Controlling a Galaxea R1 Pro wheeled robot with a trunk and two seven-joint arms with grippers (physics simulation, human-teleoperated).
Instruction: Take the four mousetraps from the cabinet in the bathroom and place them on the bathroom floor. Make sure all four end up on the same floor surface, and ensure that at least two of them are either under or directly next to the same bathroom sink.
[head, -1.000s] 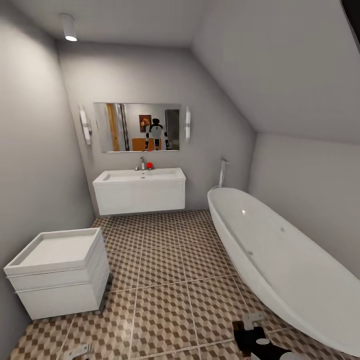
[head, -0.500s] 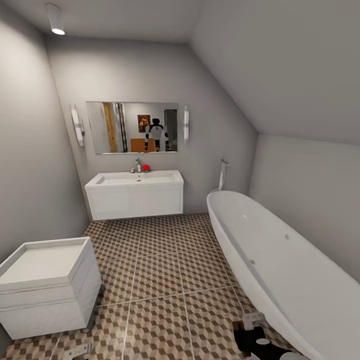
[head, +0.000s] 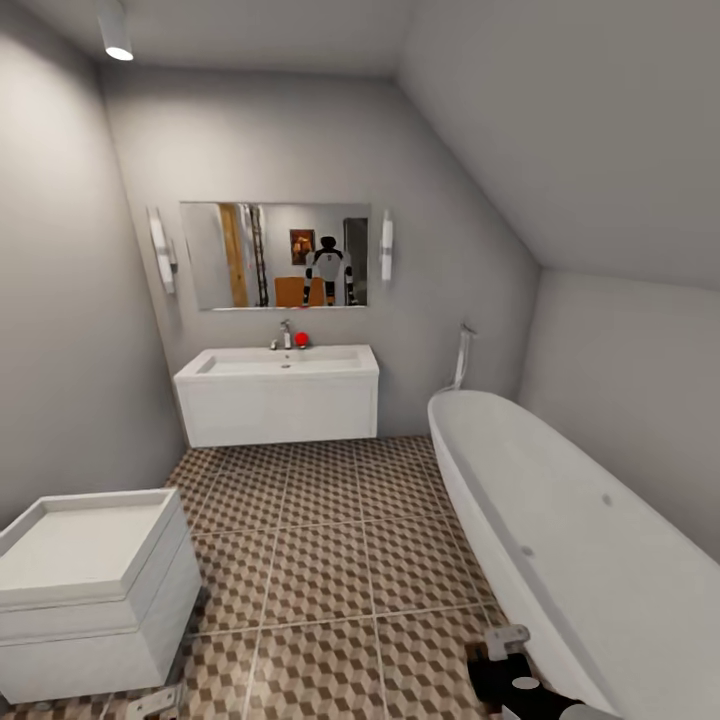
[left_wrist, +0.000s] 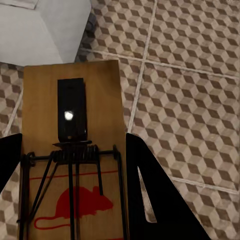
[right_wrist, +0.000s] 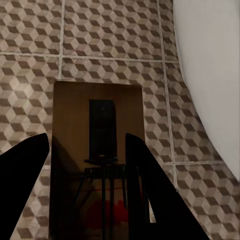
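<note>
One mousetrap (left_wrist: 75, 125), a wooden board with a black bait plate, wire spring and red mouse print, sits between the black fingers of my left gripper (left_wrist: 75, 137), which is shut on it above the cube-patterned bathroom floor (left_wrist: 190, 100). A second mousetrap (right_wrist: 97, 130) is held the same way in my right gripper (right_wrist: 87, 135). In the head view the left gripper (head: 155, 702) and right gripper (head: 505, 650) sit low at the bottom edge. The white sink (head: 280, 362) hangs on the far wall over the bathroom floor (head: 330, 520). The cabinet is in view.
A long white bathtub (head: 560, 540) runs along the right side. A low white box unit (head: 90, 590) stands at the near left, its corner close to the left gripper. A mirror (head: 275, 255) hangs above the sink, and a small red object (head: 301, 339) sits by the tap.
The whole head view has shifted: the white unit at the left has grown nearer and the walls have slid sideways. Both grippers keep their places at the bottom edge.
</note>
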